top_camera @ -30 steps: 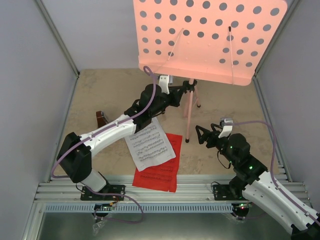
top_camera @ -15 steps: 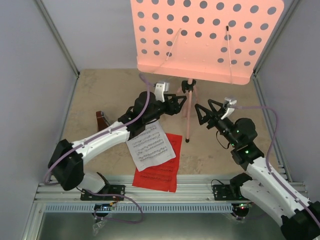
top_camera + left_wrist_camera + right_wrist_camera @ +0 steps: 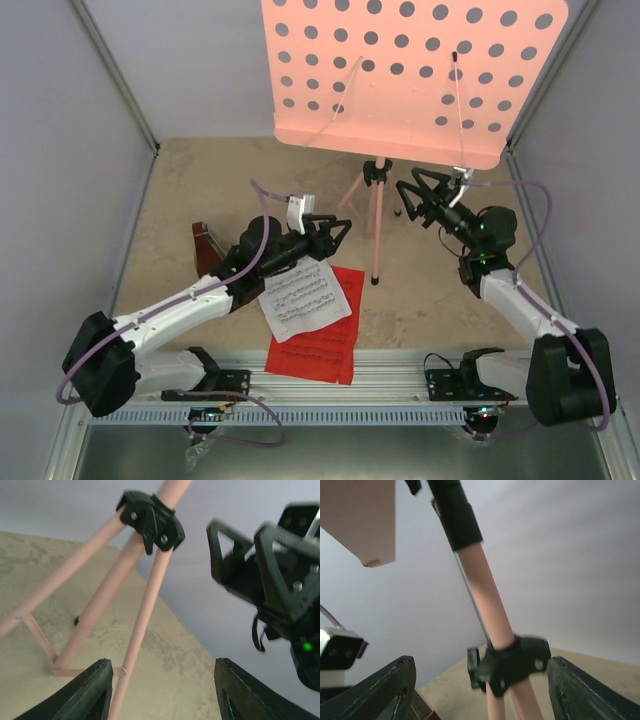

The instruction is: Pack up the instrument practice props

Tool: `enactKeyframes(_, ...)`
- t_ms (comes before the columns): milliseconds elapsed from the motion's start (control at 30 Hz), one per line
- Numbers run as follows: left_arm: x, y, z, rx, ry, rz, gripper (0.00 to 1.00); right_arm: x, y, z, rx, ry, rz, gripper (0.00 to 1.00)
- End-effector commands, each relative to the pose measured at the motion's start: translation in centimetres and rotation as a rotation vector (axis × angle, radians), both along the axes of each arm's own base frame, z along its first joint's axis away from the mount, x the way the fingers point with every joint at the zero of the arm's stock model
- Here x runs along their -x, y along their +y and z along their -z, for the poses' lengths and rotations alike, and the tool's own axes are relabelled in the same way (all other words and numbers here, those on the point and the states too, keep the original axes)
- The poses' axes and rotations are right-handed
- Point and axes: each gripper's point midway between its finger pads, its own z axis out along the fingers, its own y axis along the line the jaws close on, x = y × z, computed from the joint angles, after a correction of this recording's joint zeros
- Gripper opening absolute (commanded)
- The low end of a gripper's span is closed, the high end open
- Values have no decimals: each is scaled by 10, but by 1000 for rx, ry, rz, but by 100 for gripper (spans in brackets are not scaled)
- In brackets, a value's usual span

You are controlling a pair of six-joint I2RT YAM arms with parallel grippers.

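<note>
We see the pink tripod music stand point(image 3: 400, 90) w/ hole-dotted desk upright at the back of the counter point(image 3: 200, 190). Its pole is betw. left end effector point(image 3: 338, 230) and right end effector point(image 3: 408, 190), both open, empty.

The left arm point(image 3: 170, 312) and right arm point(image 3: 520, 300) are white with black joints. A purple cable point(image 3: 262, 212) loops along each. The right gripper point(image 3: 408, 185) is black with triangle shapes.

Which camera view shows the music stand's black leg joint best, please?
The left wrist view: the black leg joint is sharp and large, screws visible. The right wrist view shows it blurred; the top view shows it small, below the desk.
</note>
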Motion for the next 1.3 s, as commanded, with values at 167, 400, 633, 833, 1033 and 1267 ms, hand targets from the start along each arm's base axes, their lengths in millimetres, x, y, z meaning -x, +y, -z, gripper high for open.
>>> enactKeyframes(167,19,-44,7,15,-39,162,50,-8,25,-47,32,-222,-172,67)
enactKeyframes(400,-4,-65,23,-67,-58,144,43,-27,35,-46,27,-227,-235,59)
enactKeyframes(633,-28,-80,28,-128,-98,107,43,-47,43,-38,13,-228,-270,54)
enactKeyframes(833,-46,-82,28,-158,-124,39,45,-61,44,-31,9,-224,-257,54)
enactKeyframes(1033,-56,-94,35,-183,-124,44,42,-72,50,-32,20,-222,-282,51)
enactKeyframes(1267,-67,-98,54,-229,-101,19,33,-75,59,-37,48,-246,-351,44)
